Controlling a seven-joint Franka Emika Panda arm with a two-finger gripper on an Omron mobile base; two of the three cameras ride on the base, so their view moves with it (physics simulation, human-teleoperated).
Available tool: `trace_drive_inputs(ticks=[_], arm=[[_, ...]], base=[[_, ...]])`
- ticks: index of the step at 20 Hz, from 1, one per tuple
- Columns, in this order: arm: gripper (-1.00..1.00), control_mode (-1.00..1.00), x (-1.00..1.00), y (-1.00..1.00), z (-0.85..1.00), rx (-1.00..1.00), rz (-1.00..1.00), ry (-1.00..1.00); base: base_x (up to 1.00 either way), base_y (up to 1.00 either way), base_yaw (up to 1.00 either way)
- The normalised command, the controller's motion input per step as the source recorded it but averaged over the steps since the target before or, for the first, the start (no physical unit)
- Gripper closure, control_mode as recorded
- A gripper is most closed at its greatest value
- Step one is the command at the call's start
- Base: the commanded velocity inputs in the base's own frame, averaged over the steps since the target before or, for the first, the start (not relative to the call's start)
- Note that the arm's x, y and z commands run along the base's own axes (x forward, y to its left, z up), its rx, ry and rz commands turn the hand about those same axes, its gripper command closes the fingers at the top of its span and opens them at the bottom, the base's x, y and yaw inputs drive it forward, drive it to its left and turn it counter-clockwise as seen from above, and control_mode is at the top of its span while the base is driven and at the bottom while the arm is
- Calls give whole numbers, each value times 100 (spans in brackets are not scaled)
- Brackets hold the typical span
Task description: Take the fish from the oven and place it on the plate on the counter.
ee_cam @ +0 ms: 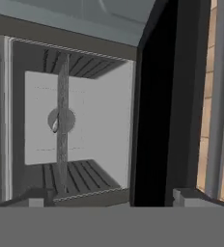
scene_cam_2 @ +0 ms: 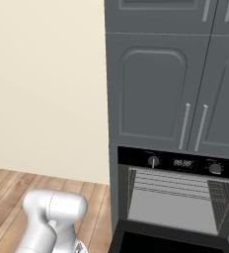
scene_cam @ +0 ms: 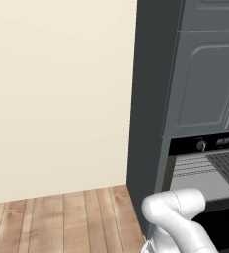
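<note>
- The oven [scene_cam_2: 174, 200] stands with its door [scene_cam_2: 161, 243] dropped open, so the way into the pale cavity is free. The step in hand is, I judge, the reach in for the fish.
- In the hand view the camera is rolled, so the rack [ee_cam: 62, 154] reads as an upright band. A small slim sliver by its middle looks like the fish [ee_cam: 55, 126], lying on the rack in front of a round mark on the back wall. It is too small to tell which way it lies.
- The gripper [ee_cam: 113, 198] is outside the cavity, its tips spread wide apart and holding nothing.
- The fish sits left of centre between the tips, so centre it first, then go straight in.
- Keep the hand clear of the dark door frame [ee_cam: 157, 111] and of the side rails.
- Come down across the slim body, not along it, and close only when both tips flank it. A thin fish on wire could slip or get pushed back.
- Lift it free of the rack before drawing out.
</note>
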Motion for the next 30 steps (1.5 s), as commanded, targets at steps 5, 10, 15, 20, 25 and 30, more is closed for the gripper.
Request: trace_drive_inputs(ticks=[5, 10, 15, 20, 25, 30], arm=[[-100, -100, -27, 0, 100, 0, 0, -23], [-100, -100, -10, 0, 100, 0, 0, -15], [-100, -100, 36, 0, 50, -3, 0, 3], [-100, -100, 88, 3, 0, -9, 0, 21], [-100, -100, 73, 5, 19, -7, 0, 20], [-100, -100, 44, 0, 31, -4, 0, 23]], base=[[0, 0, 0], [0, 0, 0], [0, 0, 0], [0, 0, 0], [0, 0, 0], [0, 0, 0]])
